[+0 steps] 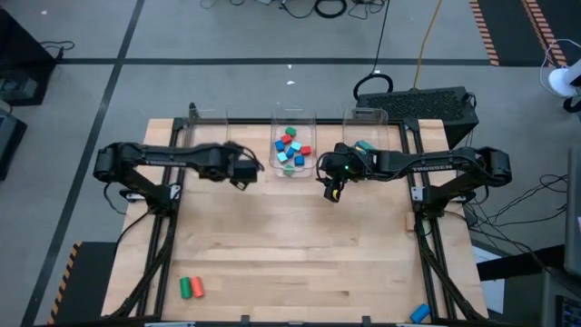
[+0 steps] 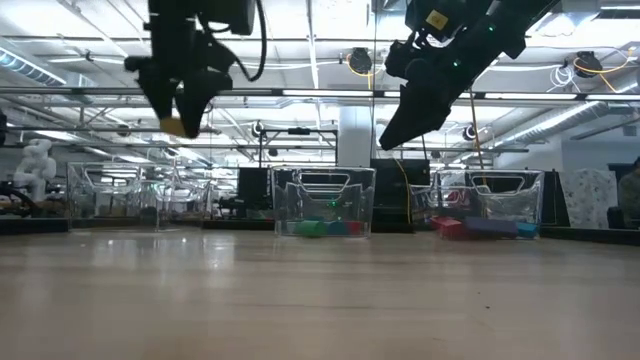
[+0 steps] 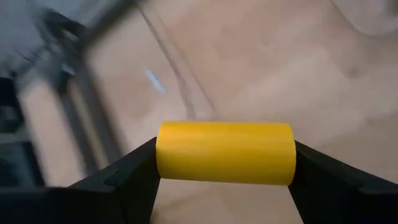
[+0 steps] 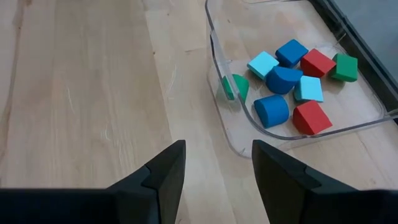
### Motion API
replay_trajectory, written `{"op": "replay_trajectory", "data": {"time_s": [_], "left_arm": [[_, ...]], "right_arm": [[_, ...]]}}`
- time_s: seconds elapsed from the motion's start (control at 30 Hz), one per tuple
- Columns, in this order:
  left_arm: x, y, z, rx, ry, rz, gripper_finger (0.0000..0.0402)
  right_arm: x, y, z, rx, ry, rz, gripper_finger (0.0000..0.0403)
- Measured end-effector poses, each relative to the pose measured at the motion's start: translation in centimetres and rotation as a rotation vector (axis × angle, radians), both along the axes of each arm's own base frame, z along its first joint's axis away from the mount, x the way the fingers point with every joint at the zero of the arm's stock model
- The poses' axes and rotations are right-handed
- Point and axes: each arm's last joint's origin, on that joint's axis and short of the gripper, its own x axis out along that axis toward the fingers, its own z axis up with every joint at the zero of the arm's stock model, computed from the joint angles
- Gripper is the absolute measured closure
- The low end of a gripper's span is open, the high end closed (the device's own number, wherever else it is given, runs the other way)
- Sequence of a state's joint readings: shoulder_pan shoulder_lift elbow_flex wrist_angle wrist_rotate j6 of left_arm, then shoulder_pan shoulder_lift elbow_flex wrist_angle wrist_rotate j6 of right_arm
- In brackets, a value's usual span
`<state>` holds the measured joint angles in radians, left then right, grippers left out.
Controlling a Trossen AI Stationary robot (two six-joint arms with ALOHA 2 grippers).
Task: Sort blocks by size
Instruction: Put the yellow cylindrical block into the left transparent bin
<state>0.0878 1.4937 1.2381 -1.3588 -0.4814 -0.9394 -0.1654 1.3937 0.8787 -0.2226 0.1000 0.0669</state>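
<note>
My left gripper (image 1: 247, 177) hangs high above the table, in front of the left clear bin (image 1: 211, 123), and is shut on a yellow cylinder block (image 3: 225, 152). My right gripper (image 4: 216, 162) stands open and holds nothing; it is above the table, just near-right of the middle bin (image 4: 224, 87). That bin holds several red, blue, teal and green blocks (image 4: 292, 81). A red and a green cylinder (image 1: 191, 288) lie on the table near its front left. A blue block (image 1: 419, 313) lies at the front right edge. My left gripper pinches the yellow cylinder between its two fingers (image 3: 134, 171), one on each flat end (image 3: 163, 152). The fingers slant down from the table's left side. The cylinder lies crosswise between them, about level, lifted clear of the table.
Three clear bins stand in a row at the far edge; the right bin (image 1: 365, 123) holds a teal block (image 1: 365, 145). Metal frame rails (image 1: 427, 245) run along both table sides. Bare wood (image 1: 290, 245) lies between the arms and the near edge.
</note>
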Motion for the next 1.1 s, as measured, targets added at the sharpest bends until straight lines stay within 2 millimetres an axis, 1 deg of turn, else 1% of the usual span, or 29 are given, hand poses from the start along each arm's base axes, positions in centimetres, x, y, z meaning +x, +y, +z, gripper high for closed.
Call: {"op": "replay_trajectory", "data": {"time_s": [0.1, 0.23, 0.37, 0.47, 0.6, 0.77, 0.87, 1.0, 1.1], "left_arm": [[-0.3, 1.9, 1.4, 0.059, 0.044, -0.002, 0.0112], [-1.5, 5.6, 1.4, 0.092, 0.103, 0.043, 0.0112], [-3.1, 9.6, 0.3, 0.104, 0.101, 0.129, 0.0112], [-4.2, 12.2, -0.9, 0.083, 0.016, 0.165, 0.0112], [-5.7, 14.8, -2.9, 0.015, -0.09, 0.204, 0.0112], [-7.6, 16.2, -4.6, 0.004, -0.099, 0.286, 0.0112], [-8.6, 16.9, -5.1, 0.002, -0.087, 0.312, 0.0112], [-9.3, 17.7, -6.1, 0.011, -0.154, 0.34, 0.0112], [-10.0, 18.0, -7.2, 0.001, -0.2, 0.366, 0.0105]], "right_arm": [[0.0, 0.0, 0.0, 0.0, 0.0, 0.0, 0.0234], [0.0, 0.0, 0.0, 0.0, 0.0, 0.0, 0.0234], [0.0, 0.0, 0.0, -0.002, 0.002, -0.002, 0.0234], [-0.1, 0.0, -0.1, 0.001, 0.022, -0.002, 0.0234], [-0.4, 0.1, -0.4, 0.008, 0.062, -0.003, 0.0234], [-0.7, 0.1, -0.8, 0.033, 0.087, -0.025, 0.0234], [-1.1, 0.2, -1.7, 0.05, 0.113, -0.041, 0.0234], [-1.7, 0.3, -3.1, 0.071, 0.125, -0.062, 0.0234], [-1.7, 0.2, -3.3, 0.076, 0.114, -0.075, 0.0234]]}}
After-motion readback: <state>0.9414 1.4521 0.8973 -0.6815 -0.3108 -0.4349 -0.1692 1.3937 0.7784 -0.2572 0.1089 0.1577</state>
